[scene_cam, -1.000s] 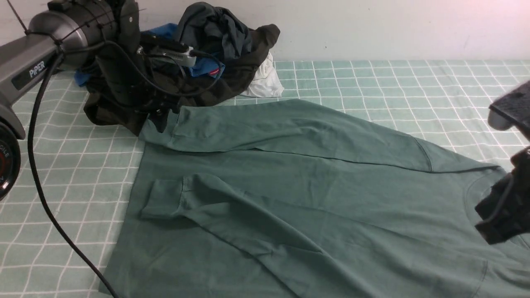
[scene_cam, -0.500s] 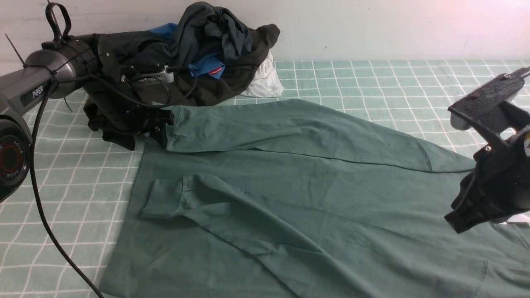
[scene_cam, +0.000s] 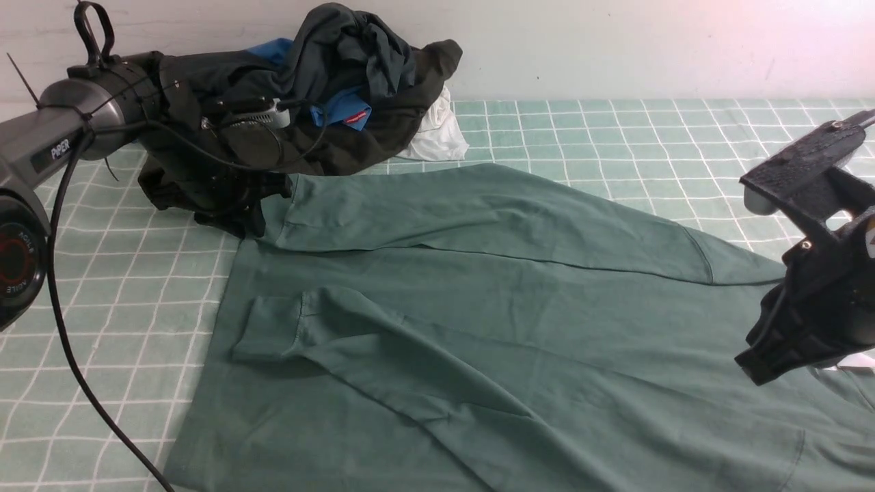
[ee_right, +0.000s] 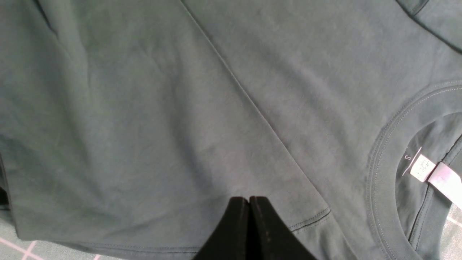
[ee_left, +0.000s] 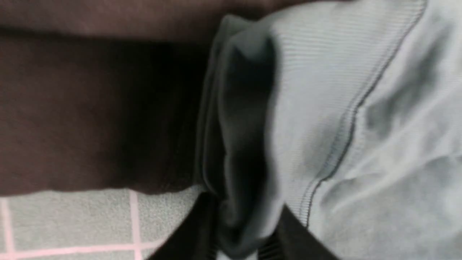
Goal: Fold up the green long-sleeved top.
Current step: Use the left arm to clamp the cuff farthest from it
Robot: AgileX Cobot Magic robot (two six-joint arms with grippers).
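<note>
1. Two grippers, one garment. Green long-sleeved top (scene_cam: pixel 547 328): spread flat on the gridded cloth (scene_cam: pixel 102 287), filling the space between both grippers and running off the near edge of the front view.
2. Near sleeve (scene_cam: pixel 383 348): folded across the body. Its near cuff (scene_cam: pixel 268 329) lies flat, nearer than the left gripper (scene_cam: pixel 251 217) and well apart from it.
3. Black cable (scene_cam: pixel 61 307): trails over the gridded cloth on the near side of the left gripper.
4. Right gripper (scene_cam: pixel 752 365): fingers pressed together with nothing between them, poised over the top's shoulder area. Whether the tips touch the fabric cannot be told. In the right wrist view the right gripper (ee_right: pixel 249 204) sits over a straight fold line, with the ribbed collar (ee_right: pixel 382 169) and white neck label (ee_right: pixel 431 173) near it.
5. Far sleeve (scene_cam: pixel 478 212): folded across the body, running from the shoulder beside the right gripper to the left gripper.
6. Left gripper (ee_left: pixel 240 242): clamped on the far cuff (ee_left: pixel 306 108). The bunched ribbed edge sits between the black fingers (ee_left: pixel 191 234).
7. Dark garment pile (scene_cam: pixel 355 75): just behind the left gripper and against the arm. A blue garment (scene_cam: pixel 345 109) and a white cloth (scene_cam: pixel 437 133) are tucked into it.
8. White wall (scene_cam: pixel 649 41): beyond both grippers.
</note>
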